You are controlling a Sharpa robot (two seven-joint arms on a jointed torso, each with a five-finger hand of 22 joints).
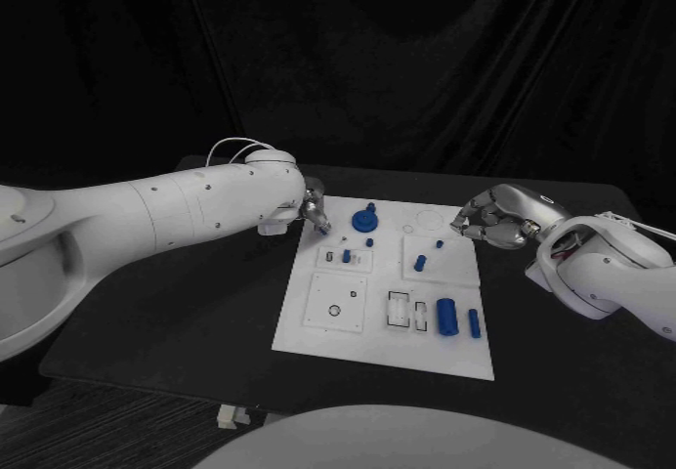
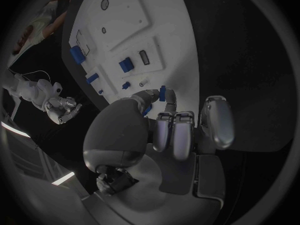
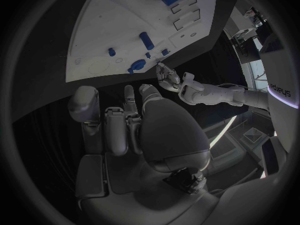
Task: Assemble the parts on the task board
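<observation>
Left hand at unlabelled task board

Dim scene against black surroundings; the white task board is brightest; wrist views bend straight edges, darkening at rims.

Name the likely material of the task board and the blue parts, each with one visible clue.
Task board: probably matte white plastic, a flat plate with crisp recessed outlines and no glare. Large blue cylinder and the other parts: apparently smooth moulded or printed plastic, evenly coloured with a soft sheen.
</observation>
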